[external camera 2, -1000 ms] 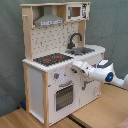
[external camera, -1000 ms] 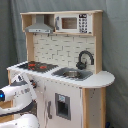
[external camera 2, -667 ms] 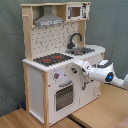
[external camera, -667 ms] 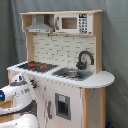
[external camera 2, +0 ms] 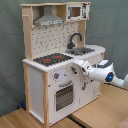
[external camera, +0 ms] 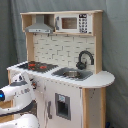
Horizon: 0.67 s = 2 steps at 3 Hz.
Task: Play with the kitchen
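Note:
The kitchen (external camera: 60, 46) (external camera 2: 49, 40) is a tall toy of pale wood and white panels. It has a black-red hob (external camera: 35, 65) (external camera 2: 52, 59), a grey sink (external camera: 72, 74) (external camera 2: 83, 50) and a black tap (external camera: 85, 59) (external camera 2: 75, 39). A grey hood (external camera: 40, 26) (external camera 2: 49, 20) hangs above the hob. The windowed oven door (external camera 2: 62, 96) is closed. My gripper (external camera 2: 75, 67) (external camera: 34, 85) is at the front panel just below the counter edge, beside the knobs (external camera 2: 56, 76). Whether it touches the panel does not show.
The kitchen stands on a wooden table (external camera 2: 100, 112) in front of a grey curtain (external camera: 116, 45). The white arm (external camera 2: 106, 74) reaches in from the second exterior view's right. A rounded counter end (external camera: 102, 79) sticks out beside the sink.
The gripper has turned slightly but come no closer to the kitchen's front panel. Nothing on the kitchen has moved.

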Motion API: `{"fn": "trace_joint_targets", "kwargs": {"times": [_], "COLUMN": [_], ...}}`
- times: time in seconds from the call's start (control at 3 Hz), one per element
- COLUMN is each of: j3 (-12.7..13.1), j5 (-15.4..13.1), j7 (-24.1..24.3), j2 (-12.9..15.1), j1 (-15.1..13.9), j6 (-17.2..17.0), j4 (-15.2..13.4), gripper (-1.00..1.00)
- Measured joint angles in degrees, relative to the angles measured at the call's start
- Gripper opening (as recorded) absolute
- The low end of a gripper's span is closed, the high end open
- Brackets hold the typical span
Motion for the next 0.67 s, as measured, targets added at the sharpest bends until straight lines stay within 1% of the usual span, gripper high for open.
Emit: {"fn": "trace_joint_targets", "kwargs": {"times": [0.33,0.67], "j3": [1.52,1.28], "j5": [-0.15,-0.15], "j7": [-7.37,-12.64], "j2": [-0.32,-0.31], "j1": [0.67,1.32], "j6": [-2.26,-4.69], "j4": [-0.18,-0.13], "gripper": [1.0,1.0]}}
